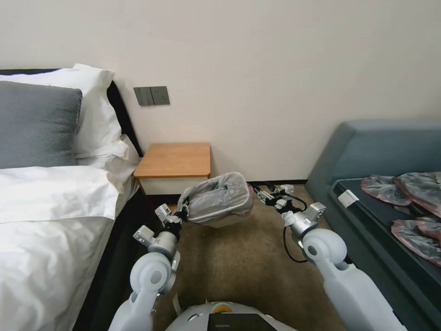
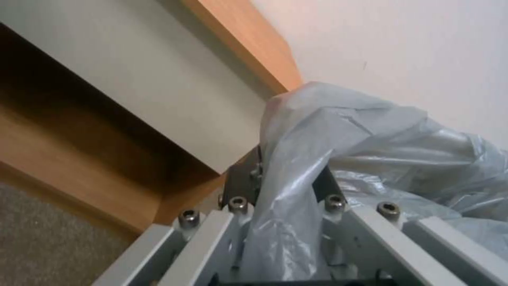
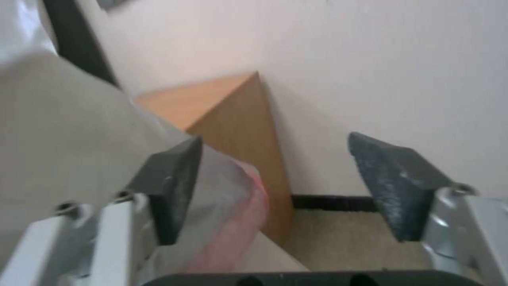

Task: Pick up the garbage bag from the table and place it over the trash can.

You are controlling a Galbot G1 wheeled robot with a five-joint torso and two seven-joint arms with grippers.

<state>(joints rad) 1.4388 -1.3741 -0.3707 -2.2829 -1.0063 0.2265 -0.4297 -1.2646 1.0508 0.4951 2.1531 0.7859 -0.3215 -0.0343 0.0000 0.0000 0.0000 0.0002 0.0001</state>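
Note:
The garbage bag (image 1: 216, 193) is stretched over the cream trash can (image 1: 225, 220), which sits tilted over the carpet in front of the table (image 1: 177, 158). My left gripper (image 1: 183, 210) is at the can's left end, shut on a fold of the grey plastic; the left wrist view shows the garbage bag (image 2: 370, 135) bunched between that gripper's (image 2: 288, 174) fingers, with the table (image 2: 249, 43) behind. My right gripper (image 1: 257, 191) stands open at the can's right end. In the right wrist view, one of its fingers (image 3: 174, 182) lies against the bag's pinkish-red rim (image 3: 238, 206).
A bed with white pillows (image 1: 92, 119) fills the left side. A blue-grey bench (image 1: 381, 151) on the right carries several similar grey pink-rimmed bags (image 1: 413, 202). Brown carpet (image 1: 239, 266) lies open between them, and a wall (image 1: 275, 69) stands behind the table.

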